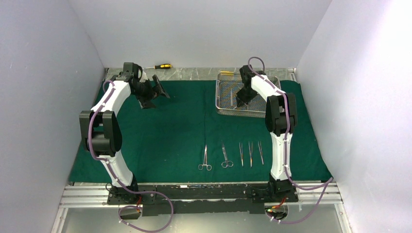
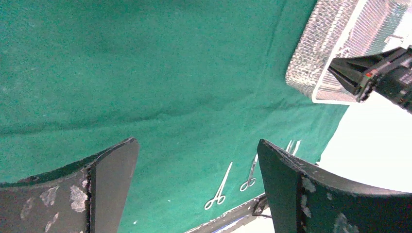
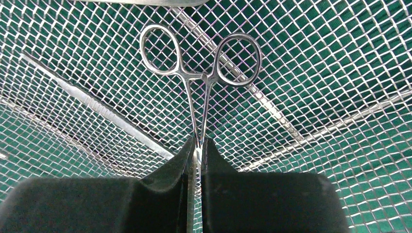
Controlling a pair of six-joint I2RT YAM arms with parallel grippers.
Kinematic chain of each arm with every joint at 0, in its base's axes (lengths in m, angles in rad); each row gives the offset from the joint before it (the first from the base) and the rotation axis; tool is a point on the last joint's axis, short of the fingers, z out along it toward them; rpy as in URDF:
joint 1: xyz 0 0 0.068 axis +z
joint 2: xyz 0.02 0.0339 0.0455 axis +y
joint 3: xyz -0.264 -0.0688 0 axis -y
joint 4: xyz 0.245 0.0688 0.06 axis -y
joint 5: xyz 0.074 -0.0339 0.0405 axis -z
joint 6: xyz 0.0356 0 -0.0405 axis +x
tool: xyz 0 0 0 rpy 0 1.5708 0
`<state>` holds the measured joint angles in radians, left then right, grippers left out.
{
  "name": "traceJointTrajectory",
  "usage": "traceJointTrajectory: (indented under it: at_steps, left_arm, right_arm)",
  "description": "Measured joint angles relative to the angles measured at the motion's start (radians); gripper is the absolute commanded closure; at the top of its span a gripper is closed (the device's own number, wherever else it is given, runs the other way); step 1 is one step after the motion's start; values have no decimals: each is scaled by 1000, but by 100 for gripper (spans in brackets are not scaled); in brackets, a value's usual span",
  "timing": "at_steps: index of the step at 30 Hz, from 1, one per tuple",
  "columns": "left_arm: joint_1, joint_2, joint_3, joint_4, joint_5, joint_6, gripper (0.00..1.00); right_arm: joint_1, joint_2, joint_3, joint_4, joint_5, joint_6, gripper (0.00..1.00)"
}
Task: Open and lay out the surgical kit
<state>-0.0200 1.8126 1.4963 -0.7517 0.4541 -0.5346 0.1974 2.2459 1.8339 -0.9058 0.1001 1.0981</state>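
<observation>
The right gripper (image 3: 197, 145) is down inside the wire-mesh tray (image 3: 316, 73), and its 2 fingers are pressed together on the ring-handled clamp (image 3: 200, 77). They pinch it on the thin shanks, behind the joint. The 2 rings stand out straight ahead of the fingertips, clear of them.

The clamp looks light, stiff and smooth, so I judge that weight is no problem but slipping is. The shanks are narrow polished steel, and the pads hold only a short part of them, so the clamp may turn in the grip or swing when it is lifted. A hold nearer to the joint would balance it better. The rings may also catch on the mesh.

To the left of the fingers, a flat ribbed steel instrument (image 3: 97, 112) lies on the mesh. I cannot tell if it is tweezers or a scalpel handle. It should not be dragged along.

The left gripper (image 2: 197, 143) hangs with its jaws spread wide and holds nothing. Below it is only the green cloth (image 2: 121, 73). Already laid in a row on the cloth, well apart from both grippers, are 2 ring-handled instruments (image 1: 205, 159) and 3 slim ones (image 1: 250, 153).
</observation>
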Motion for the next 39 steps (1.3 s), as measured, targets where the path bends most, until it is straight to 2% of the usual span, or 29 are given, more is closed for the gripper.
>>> traceJointTrajectory:
  at_steps: [13, 19, 22, 32, 39]
  left_arm:
    - [-29, -2, 1, 82, 141, 24, 2]
    - [-69, -2, 3, 113, 162, 17, 3]
    - [-80, -2, 3, 117, 163, 17, 3]
    - [-79, -2, 3, 114, 159, 18, 3]
    - [-79, -2, 3, 111, 158, 18, 3]
  right_arm:
    - [-1, -98, 0, 4, 5, 31, 99]
    - [-3, -103, 0, 3, 2, 27, 75]
    - [-2, -103, 0, -5, 2, 24, 70]
    - [3, -41, -7, -6, -16, 25, 69]
    - [6, 2, -6, -10, -30, 27, 74]
